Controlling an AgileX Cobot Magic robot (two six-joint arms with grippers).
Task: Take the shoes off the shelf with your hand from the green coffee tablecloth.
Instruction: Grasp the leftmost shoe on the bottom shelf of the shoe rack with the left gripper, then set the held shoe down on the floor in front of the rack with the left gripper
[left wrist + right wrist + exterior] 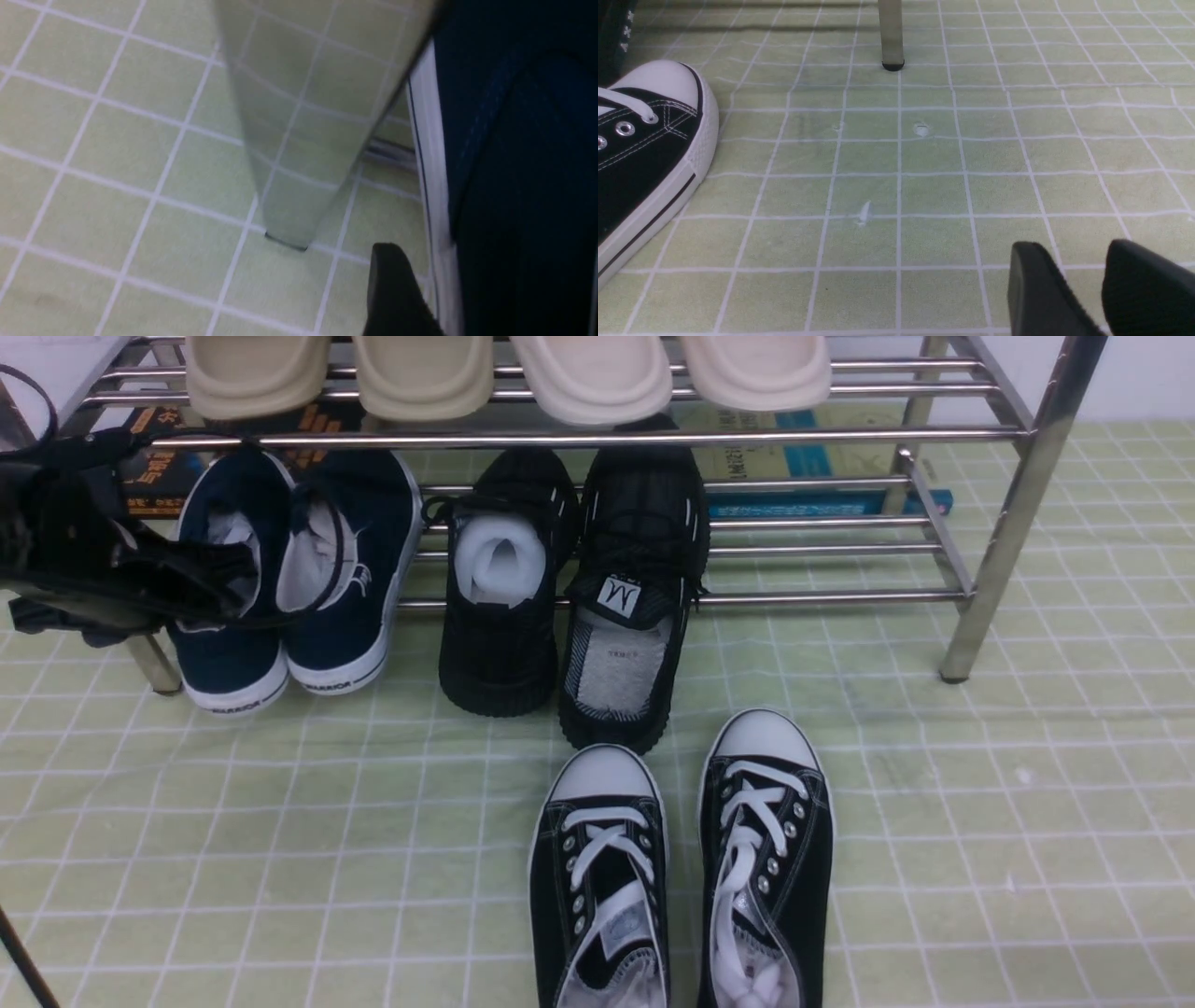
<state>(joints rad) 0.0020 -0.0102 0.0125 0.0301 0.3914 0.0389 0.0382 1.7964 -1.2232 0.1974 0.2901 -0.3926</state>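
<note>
Navy shoes [327,588] sit on the lower tier of the shelf [1008,523], at its left end, heels over the green coffee tablecloth [280,821]. We see the left hand [238,583] at the outer shoe's opening, but cannot tell whether it grips. The right hand [1083,252] hangs empty, slightly parted.

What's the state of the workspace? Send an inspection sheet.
Surface: green cloth, wrinkled, few white specks.
Job's things: navy shoes on the shelf's lower tier, jutting past its front bar.
Clutter: mesh shoes beside them; sneakers on the cloth; slippers on top tier; boxes behind.
Grippers: left gripper at the left navy shoe's opening, grip unclear; right gripper low over bare cloth, fingers apart, empty.
Cables: black cable loops across the navy shoes.
Surroundings: white wall behind.
</note>
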